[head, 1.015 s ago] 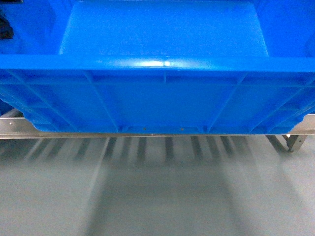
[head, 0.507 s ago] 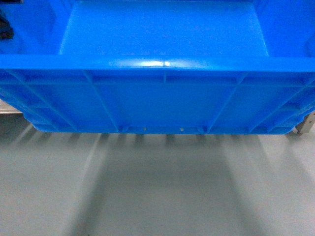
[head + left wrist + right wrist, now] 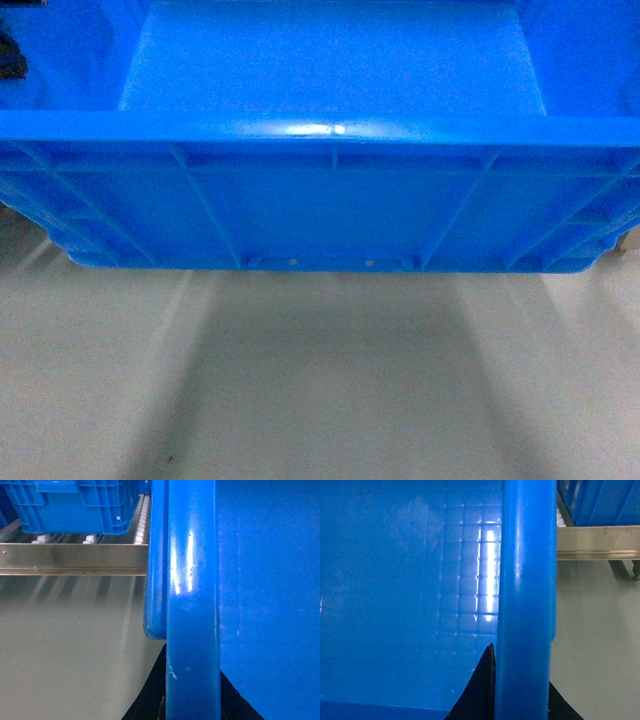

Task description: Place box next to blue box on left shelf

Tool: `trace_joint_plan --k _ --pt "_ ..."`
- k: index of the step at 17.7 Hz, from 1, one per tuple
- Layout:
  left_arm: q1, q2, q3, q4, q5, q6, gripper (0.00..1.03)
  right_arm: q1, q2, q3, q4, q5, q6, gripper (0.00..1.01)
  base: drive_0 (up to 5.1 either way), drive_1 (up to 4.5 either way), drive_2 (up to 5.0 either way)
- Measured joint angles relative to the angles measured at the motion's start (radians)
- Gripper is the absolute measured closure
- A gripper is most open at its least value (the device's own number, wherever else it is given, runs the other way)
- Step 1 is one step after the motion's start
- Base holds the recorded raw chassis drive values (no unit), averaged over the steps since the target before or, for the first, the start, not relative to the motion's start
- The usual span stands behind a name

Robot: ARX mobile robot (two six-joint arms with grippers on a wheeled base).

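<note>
My left gripper (image 3: 192, 700) and right gripper (image 3: 520, 700) each pinch a side rim of the box (image 3: 330, 210), carried short of the shelf (image 3: 75, 562). If uneven, it could snag the rail or hit the other box (image 3: 75, 505).

The left gripper (image 3: 192, 707) shows only as dark jaws straddling the thick rim of the large bright-blue plastic box (image 3: 192, 605), one jaw on either side of it. The right gripper (image 3: 520, 700) clamps the opposite rim likewise, its dark jaws flanking the plastic.
</note>
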Motion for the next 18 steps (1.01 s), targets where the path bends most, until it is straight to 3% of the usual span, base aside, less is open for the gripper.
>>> trace_joint_plan --k 18 --pt "0.0 -0.002 0.0 0.0 0.0 0.0 0.97 0.0 -0.001 0.0 0.001 0.001 0.0 0.94 0.0 0.0 0.0"
